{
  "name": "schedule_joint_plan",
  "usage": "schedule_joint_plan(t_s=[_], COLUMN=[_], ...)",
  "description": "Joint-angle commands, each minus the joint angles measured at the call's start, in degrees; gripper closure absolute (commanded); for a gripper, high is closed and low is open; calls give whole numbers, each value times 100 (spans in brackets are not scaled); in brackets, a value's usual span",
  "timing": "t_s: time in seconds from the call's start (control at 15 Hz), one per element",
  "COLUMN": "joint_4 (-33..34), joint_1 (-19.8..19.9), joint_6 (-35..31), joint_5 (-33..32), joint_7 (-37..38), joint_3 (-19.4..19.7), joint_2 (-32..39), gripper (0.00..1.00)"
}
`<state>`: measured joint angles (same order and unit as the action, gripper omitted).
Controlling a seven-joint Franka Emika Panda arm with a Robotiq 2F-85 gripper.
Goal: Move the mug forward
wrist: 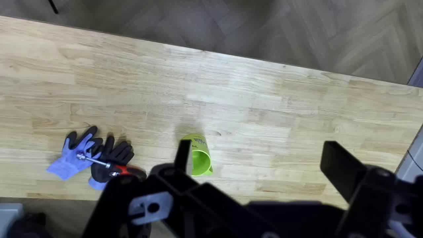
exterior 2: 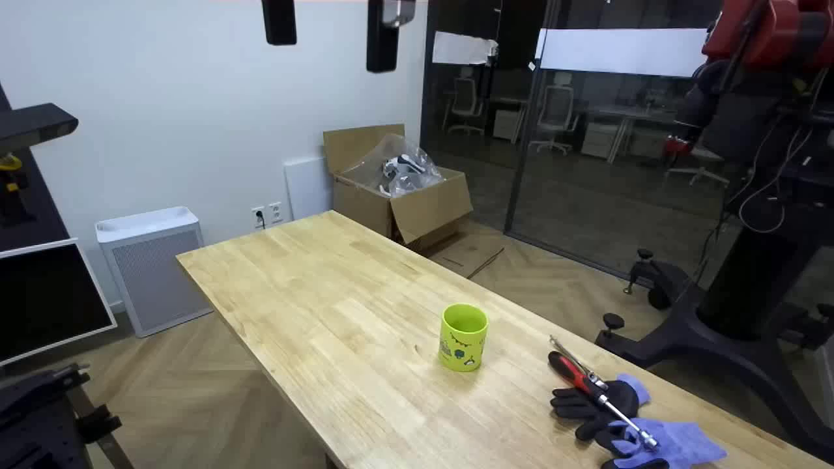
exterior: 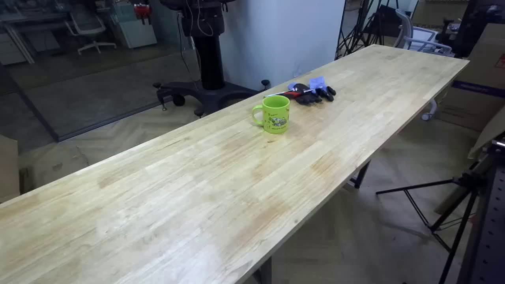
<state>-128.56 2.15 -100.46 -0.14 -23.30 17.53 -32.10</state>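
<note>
The lime-green mug point(exterior: 278, 118) stands upright on the wooden table, with its loop handle on the left in that exterior view. It also stands upright in an exterior view point(exterior 2: 462, 345), where no handle shows. In the wrist view the mug point(wrist: 201, 162) is partly hidden behind the left finger, with a bit of the handle at its lower right. My gripper point(wrist: 256, 148) is wide open with nothing between its fingers. Its two black fingertips point(exterior 2: 331, 49) hang high above the table at the top of an exterior view. The gripper is out of view in an exterior view.
Blue-and-black gloves point(exterior 2: 671, 443) with a red-handled ratchet tool point(exterior 2: 576, 374) lie near the mug; the gloves show in the wrist view too point(wrist: 71, 158). The long wooden table point(exterior: 177, 205) has open edges. An open cardboard box point(exterior 2: 423, 208) stands beyond one end.
</note>
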Motion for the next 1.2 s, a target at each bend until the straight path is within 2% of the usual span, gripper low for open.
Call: schedule_joint_plan(t_s=[0.0,1.13], joint_4=[11,53], joint_1=[116,85], joint_6=[-2,-65], joint_5=[55,159], joint_7=[-50,-95], joint_3=[-89,-25], joint_2=[26,85], gripper=[0,0])
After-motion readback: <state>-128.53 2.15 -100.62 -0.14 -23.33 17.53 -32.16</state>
